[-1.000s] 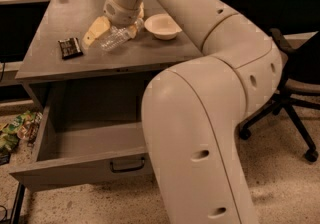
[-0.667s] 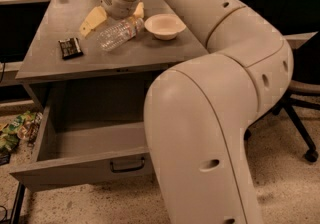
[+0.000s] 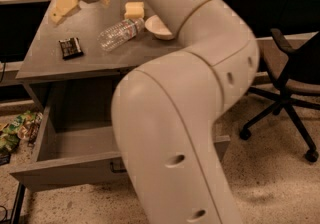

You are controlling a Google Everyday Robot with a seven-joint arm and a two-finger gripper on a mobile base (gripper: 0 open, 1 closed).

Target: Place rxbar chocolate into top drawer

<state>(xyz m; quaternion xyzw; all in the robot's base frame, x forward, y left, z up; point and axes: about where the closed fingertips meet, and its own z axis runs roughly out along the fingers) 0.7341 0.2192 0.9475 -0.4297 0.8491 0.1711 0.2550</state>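
The rxbar chocolate (image 3: pixel 70 47), a small flat black-wrapped bar, lies on the left part of the grey cabinet top (image 3: pixel 75 65). The top drawer (image 3: pixel 62 174) below it is pulled open and looks empty inside. Its dark handle is mostly hidden behind my arm. My gripper (image 3: pixel 83 4) hangs over the far left of the cabinet top, behind the bar and apart from it. Its pale yellow fingers (image 3: pixel 63 7) stand apart with nothing between them. My big white arm fills the middle of the view.
A clear plastic bottle (image 3: pixel 120 33) lies on its side right of the bar. Behind it are a yellow sponge block (image 3: pixel 134 9) and a white bowl (image 3: pixel 157 27). A black office chair (image 3: pixel 292 75) stands at the right. Snack wrappers (image 3: pixel 15 128) lie on the floor at the left.
My gripper has moved from over the bottle to the left and farther back on the cabinet top. The view has not shifted, and the bar, bottle and bowl have stayed put.
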